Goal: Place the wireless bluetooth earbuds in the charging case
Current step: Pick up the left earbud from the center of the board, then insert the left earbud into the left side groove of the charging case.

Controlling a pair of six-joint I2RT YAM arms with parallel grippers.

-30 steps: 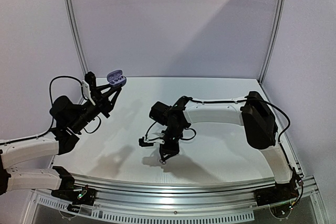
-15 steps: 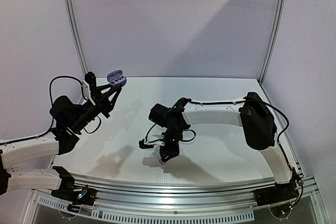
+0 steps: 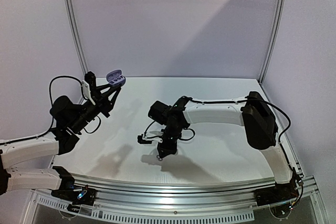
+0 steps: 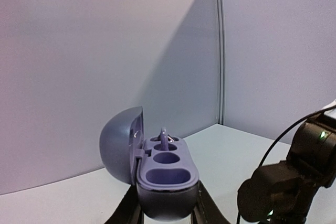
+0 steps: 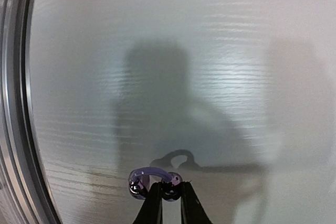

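**Operator:** Where is my case right now?

**Spotter:** Your left gripper (image 3: 107, 92) has it. The case (image 3: 116, 78) is clamped by its lower body between both fingers and held up off the table (image 3: 226, 150), at the upper left of the overhead view. On your left wrist view it fills the lower middle of the frame. The lid (image 4: 122, 142) is swung open to the left and the wells face up. A small lavender piece (image 4: 164, 137) stands upright in the far well; the two nearer wells show only their own lining.

**Operator:** And my right side?

**Spotter:** Your right gripper (image 3: 161, 155) points down at the table, just left of centre in the overhead view, well apart from the case. On your right wrist view the jaws are drawn narrow at the bottom edge. Their tips pinch one dark, glossy end of an earbud (image 5: 148, 172), a lavender arc with a shiny dark ball at each end. The rest of it sticks out to the left of your fingers.

**Operator:** Is it off the surface?

**Spotter:** You can't tell from these views; it sits very low, with its shadow just above it in the frame.
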